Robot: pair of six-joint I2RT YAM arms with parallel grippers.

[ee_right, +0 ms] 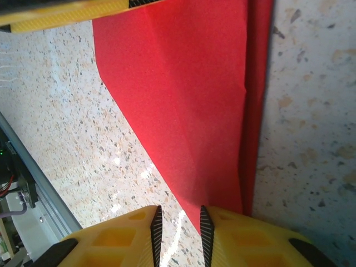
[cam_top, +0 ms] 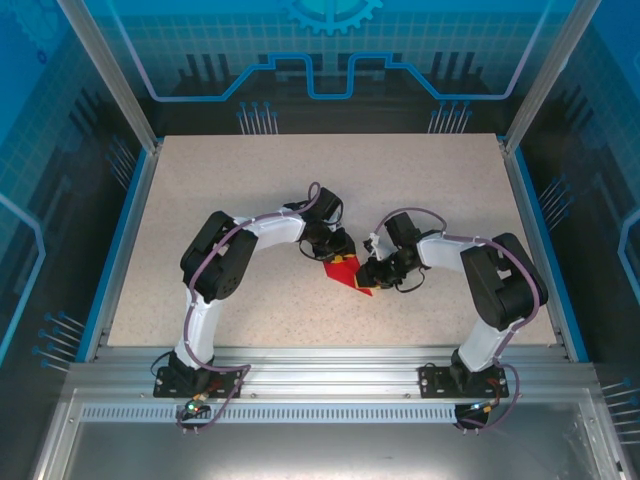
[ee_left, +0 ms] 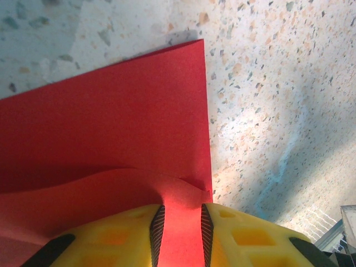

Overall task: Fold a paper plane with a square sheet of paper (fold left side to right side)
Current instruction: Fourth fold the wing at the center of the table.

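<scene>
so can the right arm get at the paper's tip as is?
Probably yes. The right gripper is right at the paper's pointed end, jaws slightly apart, with the paper's edge showing in between. The left gripper sits at the opposite end, with paper between its jaws.

One red paper sheet (cam_top: 350,273), two robot arms (cam_top: 215,265), one table (cam_top: 420,180).

- Top view: high up behind the arm bases (cam_top: 190,375), tipped down and forward, taking in the whole table (cam_top: 250,180).
- Left wrist: right down close on the sheet of paper (ee_left: 111,128).
- Right wrist: equally close, sharing that sheet and speckled tabletop.
</scene>
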